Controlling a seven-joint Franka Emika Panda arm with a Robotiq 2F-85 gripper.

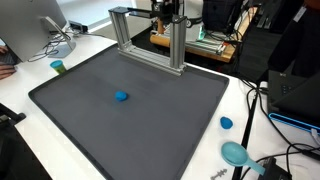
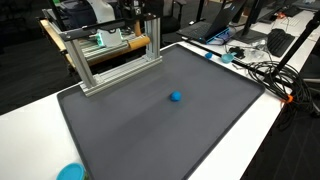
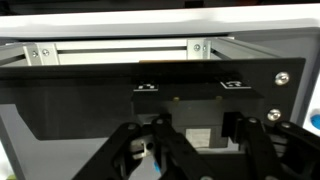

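- The gripper [image 1: 167, 14] is at the top bar of the aluminium frame [image 1: 178, 48]; its jaws stand about half open.
- A blue ball [image 1: 121, 97] lies on the grey mat [image 1: 80, 115], well in front of the frame.
- A blue lid [image 1: 226, 123] sits off the mat, far from the frame.

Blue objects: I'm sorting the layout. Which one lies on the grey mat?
The small round blue piece, alone on the mat; the blue cap lies on the white table.

Bright, even room light with soft shadows; wrist view dim, slightly blurred
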